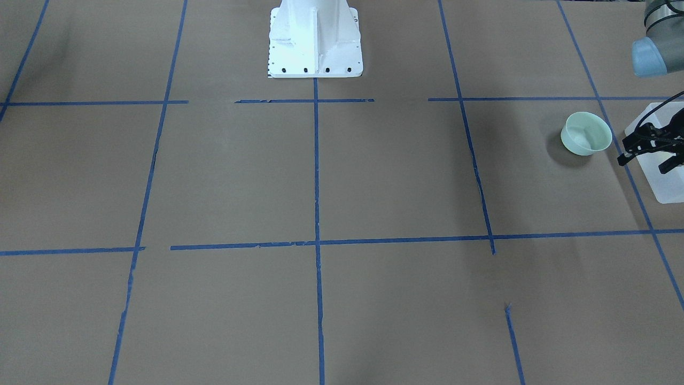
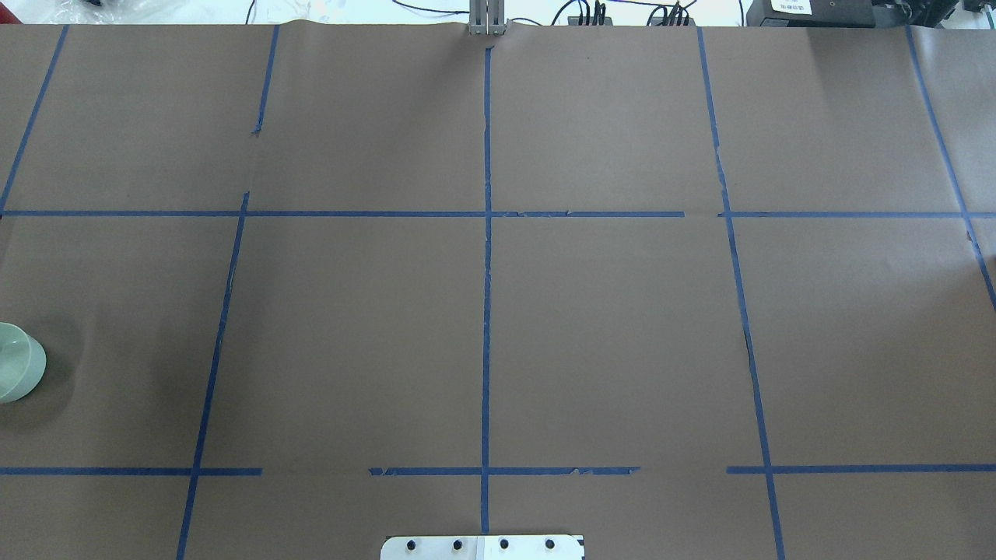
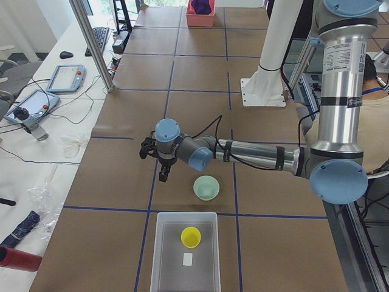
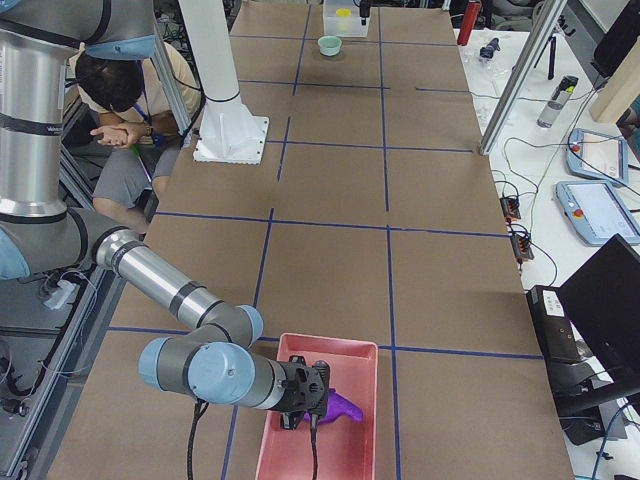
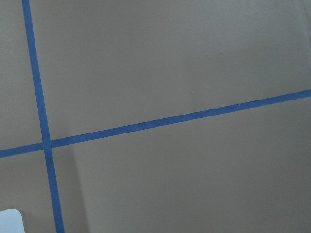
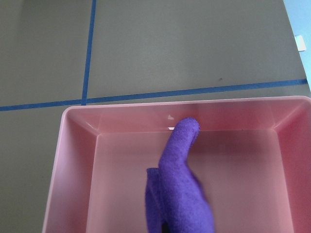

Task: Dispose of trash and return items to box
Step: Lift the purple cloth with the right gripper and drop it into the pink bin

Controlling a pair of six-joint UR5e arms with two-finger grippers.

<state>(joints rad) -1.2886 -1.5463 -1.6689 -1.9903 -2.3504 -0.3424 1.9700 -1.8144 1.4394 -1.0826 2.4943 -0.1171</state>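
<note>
Ok, risk: bowl is round and light; an off-centre pinch by left gripper may skid or tip it.
Box: nearest, cup inside.
Bowl: on desk, just outside box.
Left gripper: fingers spread, empty, just past bowl.
Right gripper: far end, over pink tray, closed on cloth, holding it.

Brown table, blue tape grid; teach pendant beside it.
</note>
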